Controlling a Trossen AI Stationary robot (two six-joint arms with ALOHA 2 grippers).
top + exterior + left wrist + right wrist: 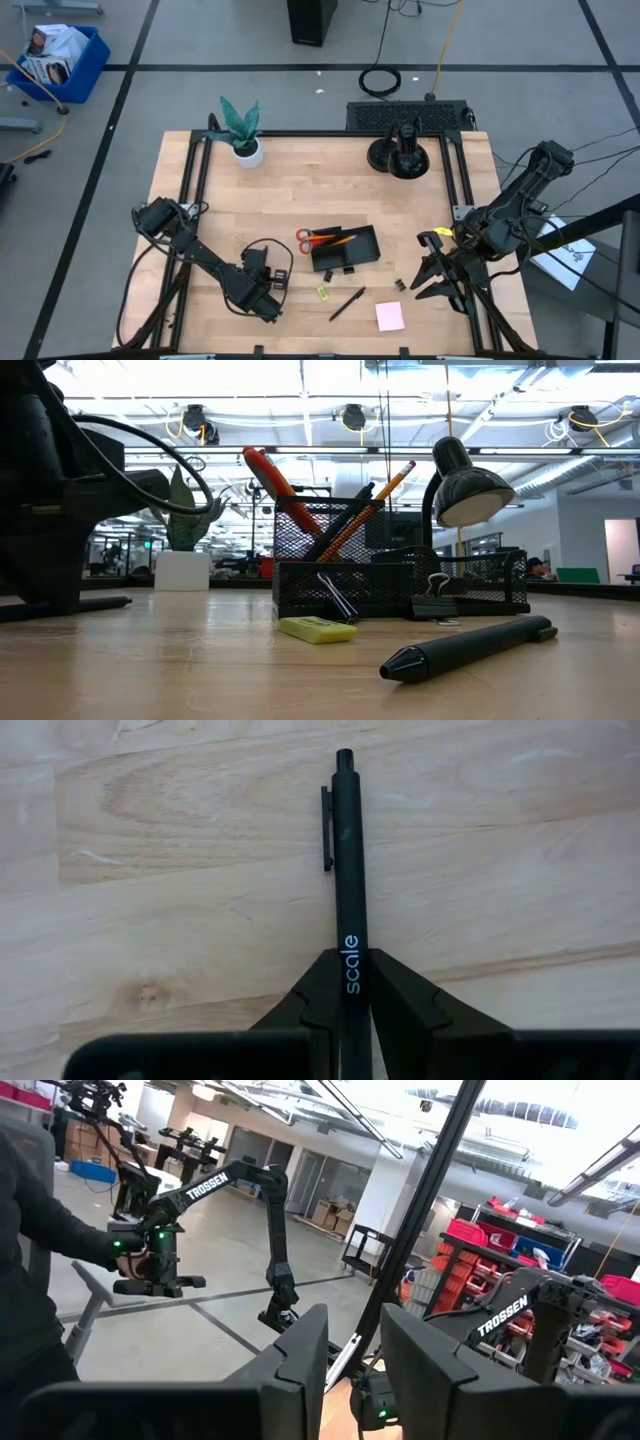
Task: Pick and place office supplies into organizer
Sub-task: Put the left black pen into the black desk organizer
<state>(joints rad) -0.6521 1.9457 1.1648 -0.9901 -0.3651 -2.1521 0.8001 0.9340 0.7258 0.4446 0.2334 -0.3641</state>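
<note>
Left hand clamped on a slim matte-black pen, organizer waiting nearby.

The left hand point(352, 1010) has its two dark fingers closed tight around a slim matte-black pen point(348, 870) printed "scale", holding it over the pale wooden worktop point(220, 200) near the front edge, just left of the small black mesh organizer point(345, 250). That tray already carries the red-handled scissors point(305, 238) and an orange pencil point(335, 240). A second black pen point(347, 303), a yellow-green piece point(323, 293), small black clips point(398, 285) and a pink sticky-note pad point(390, 316) lie loose in front of it. The step looks like the carry of a grasped pen; next it needs swinging right over a compartment, tipping upright, then releasing. The right hand point(438, 272) waits at the worktop's right edge, fingers apart and empty.
</note>
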